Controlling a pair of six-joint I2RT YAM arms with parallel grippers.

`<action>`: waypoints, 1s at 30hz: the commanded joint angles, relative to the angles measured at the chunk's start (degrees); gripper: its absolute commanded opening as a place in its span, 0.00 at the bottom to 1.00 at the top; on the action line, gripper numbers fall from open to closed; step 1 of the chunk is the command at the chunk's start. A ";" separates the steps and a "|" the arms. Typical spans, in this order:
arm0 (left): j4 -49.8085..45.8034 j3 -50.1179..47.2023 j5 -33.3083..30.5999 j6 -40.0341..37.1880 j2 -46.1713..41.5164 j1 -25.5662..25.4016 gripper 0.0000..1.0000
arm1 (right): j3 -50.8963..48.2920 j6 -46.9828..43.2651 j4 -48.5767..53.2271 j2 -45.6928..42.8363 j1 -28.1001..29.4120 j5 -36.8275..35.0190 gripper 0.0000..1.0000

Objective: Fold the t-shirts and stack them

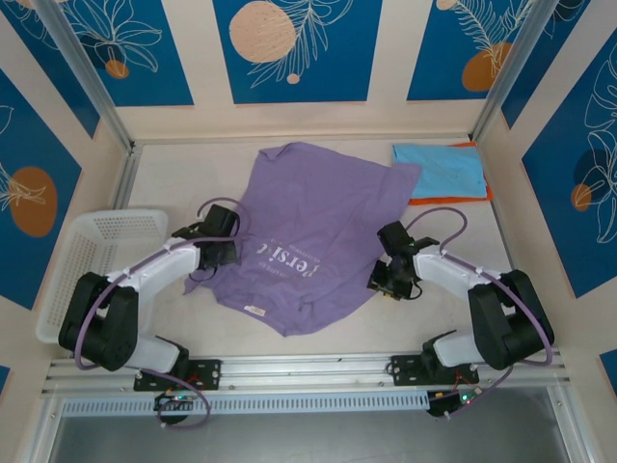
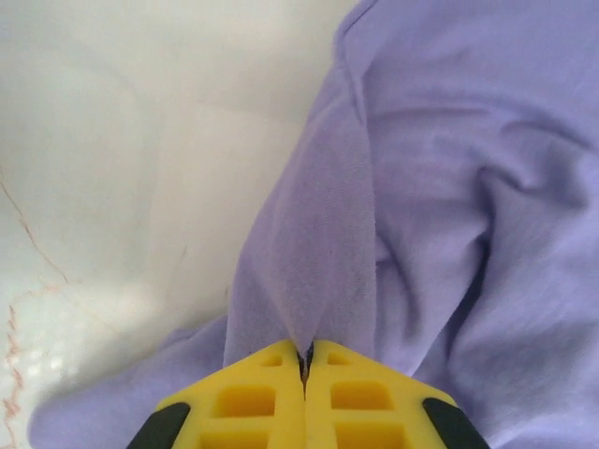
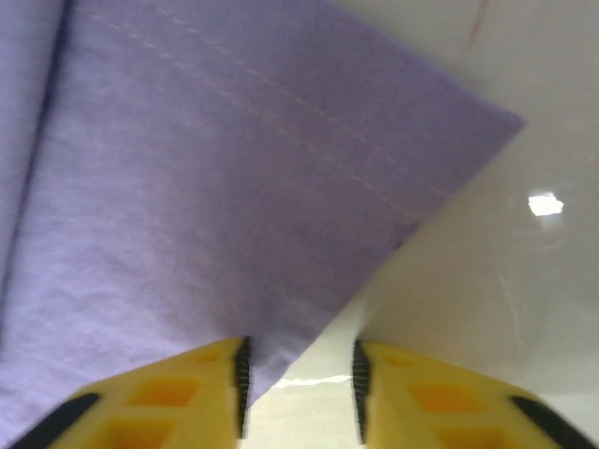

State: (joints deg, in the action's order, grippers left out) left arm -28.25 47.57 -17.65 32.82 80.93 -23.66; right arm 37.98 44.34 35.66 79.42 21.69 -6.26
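Two grippers: both at the lavender t-shirt (image 1: 318,227), spread mid-table (image 1: 174,183).
Left gripper (image 2: 304,374): clenched on a raised fold at its left side.
Right gripper (image 3: 299,383): fingers apart, hem edge just inside the gap.
Light blue t-shirt (image 1: 439,169): folded, far right.

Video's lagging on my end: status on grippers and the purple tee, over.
Left gripper shut on purple tee, bunched edge. Right gripper open at its hem corner. Basket left, apart from it.

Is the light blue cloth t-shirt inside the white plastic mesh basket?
No, the blue t-shirt lies on an orange cloth t-shirt, far from the basket.
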 commanded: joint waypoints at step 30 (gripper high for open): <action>-18.47 97.77 4.45 -8.24 60.11 7.19 0.00 | -2.05 37.42 -4.55 -7.64 34.65 2.20 0.00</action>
State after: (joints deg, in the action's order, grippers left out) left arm -39.16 133.19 -13.61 27.86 135.41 -17.32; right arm 34.26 72.51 33.39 69.71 52.97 -4.89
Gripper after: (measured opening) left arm 0.041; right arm 0.049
